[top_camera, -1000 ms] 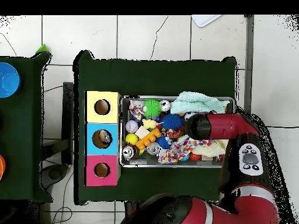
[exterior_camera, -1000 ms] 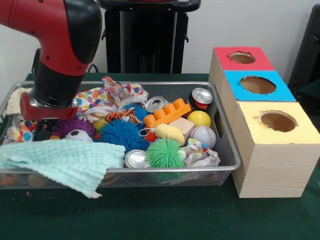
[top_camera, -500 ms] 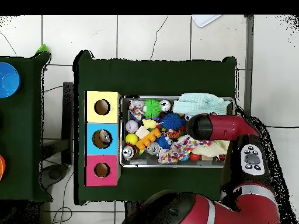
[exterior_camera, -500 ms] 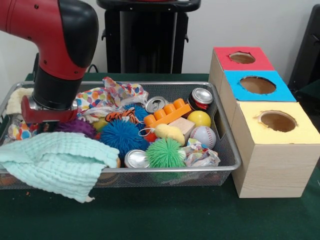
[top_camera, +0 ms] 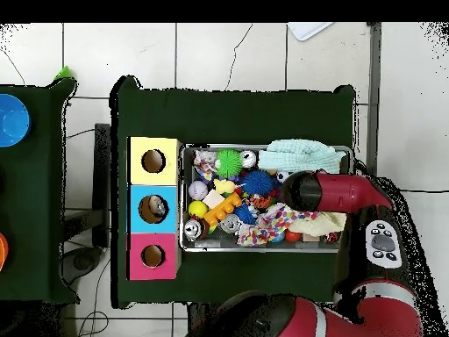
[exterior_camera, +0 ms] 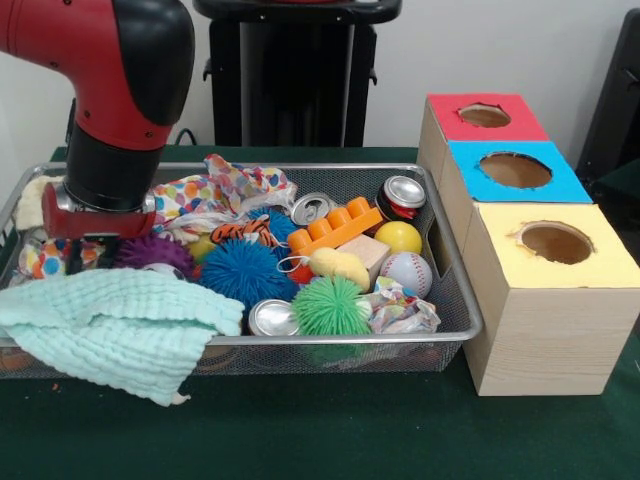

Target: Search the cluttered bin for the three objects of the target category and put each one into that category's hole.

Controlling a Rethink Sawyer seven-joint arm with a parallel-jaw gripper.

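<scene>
The wire mesh bin [exterior_camera: 340, 341] lies on the green table, full of toys; it also shows in the overhead view [top_camera: 181, 197]. My gripper [exterior_camera: 88, 246] hangs under the red arm, low in the bin's left end, among the clutter behind a mint green cloth [exterior_camera: 110, 325]. What it holds, if anything, is hidden. In the overhead view the arm's wrist [top_camera: 302, 190] covers that spot. No transparent crinkly container shows. The blue-topped box's hole [exterior_camera: 515, 170] is right of the bin, between the red and yellow boxes; it also shows in the overhead view [top_camera: 153, 209].
Red-topped hole [exterior_camera: 484, 115] and yellow-topped hole [exterior_camera: 555, 242] flank the blue one. The bin holds silver cans [exterior_camera: 273, 318], dotted paper [exterior_camera: 225, 190], a blue spiky ball [exterior_camera: 243, 270], a green one [exterior_camera: 330, 305], a baseball [exterior_camera: 407, 272] and an orange brick [exterior_camera: 335, 228].
The mint cloth has bunched up at the bin's front left, sagging further over the rim. The arm has kept its height and stayed at the bin's left end.
</scene>
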